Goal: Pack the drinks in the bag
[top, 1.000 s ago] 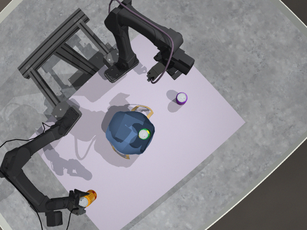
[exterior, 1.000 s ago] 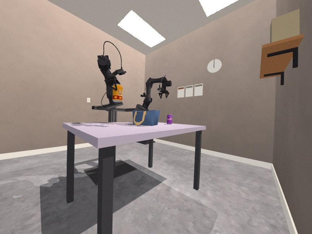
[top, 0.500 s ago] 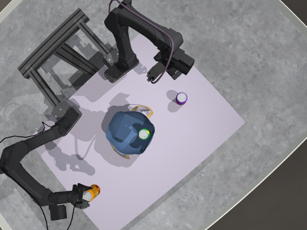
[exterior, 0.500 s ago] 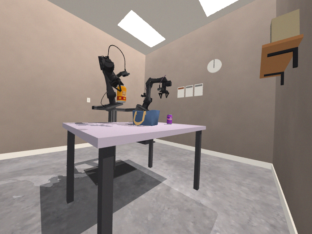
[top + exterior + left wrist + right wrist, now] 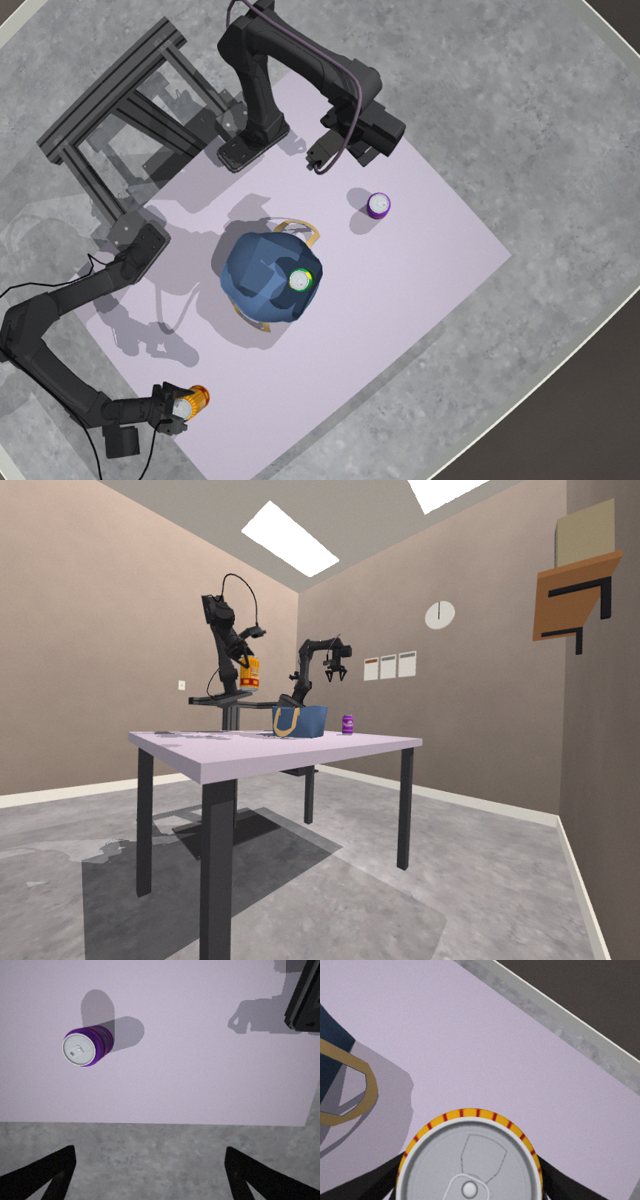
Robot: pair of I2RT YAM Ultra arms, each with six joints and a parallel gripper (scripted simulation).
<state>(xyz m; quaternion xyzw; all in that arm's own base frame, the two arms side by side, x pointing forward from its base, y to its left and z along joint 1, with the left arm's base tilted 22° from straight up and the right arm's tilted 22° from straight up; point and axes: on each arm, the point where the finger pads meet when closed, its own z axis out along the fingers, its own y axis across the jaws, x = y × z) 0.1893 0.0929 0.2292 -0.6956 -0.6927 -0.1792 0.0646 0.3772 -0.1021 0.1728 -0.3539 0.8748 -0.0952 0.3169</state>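
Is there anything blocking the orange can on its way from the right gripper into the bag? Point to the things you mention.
Nothing visible stands between the orange can (image 5: 196,401) (image 5: 250,672) (image 5: 470,1112) and the blue bag (image 5: 243,304) (image 5: 311,721) (image 5: 329,1030). The bag's wall and handle need clearing from above, and a green can (image 5: 299,280) already occupies one side inside.

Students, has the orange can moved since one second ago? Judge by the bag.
Yes: the orange can is nearer the blue bag in the top view.
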